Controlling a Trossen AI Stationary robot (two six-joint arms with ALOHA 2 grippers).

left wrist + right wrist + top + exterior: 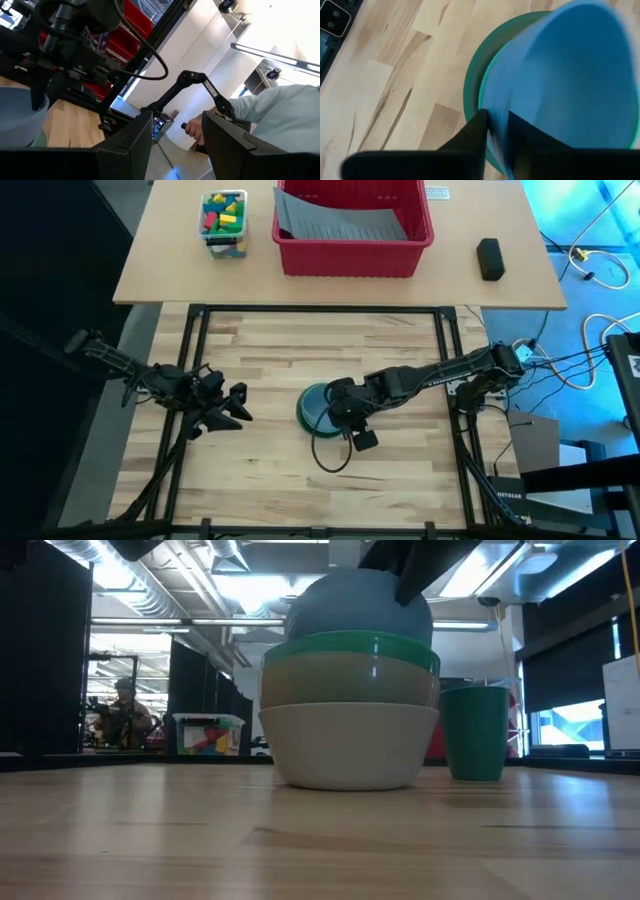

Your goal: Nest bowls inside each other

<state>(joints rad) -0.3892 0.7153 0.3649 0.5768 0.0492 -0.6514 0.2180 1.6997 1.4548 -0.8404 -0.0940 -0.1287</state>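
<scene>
Seen level from the low view only: a stack of bowls [350,710] at worktop [320,840] centre, grey-white [350,745] at the bottom, a pale one [345,678] next, a teal rim [350,643] above, and the blue bowl [355,605] tilted on top. Just beside the stack at 3 o'clock, a dark green cup [474,732], hidden from above by the arm. Far behind, a tub of coloured blocks [208,733] and a person [124,712].

From above, only the teal rim [312,408] showing around the stack near centre, under the right hand [340,408]. At 12 o'clock on the far table, a red bin [352,228]; blocks tub [225,220] at 11.

Right wrist view closest: right hand [496,131] clenched thinly on the blue bowl's [560,80] wall, one finger [475,131] outside, the other inside, bowl sitting askew in the teal one [472,87].

Left hand [235,404] at 9 o'clock, well apart from the stack, partly open and holding nothing [175,145]; beyond it, a person's hand [195,131] on another arm's grip.
</scene>
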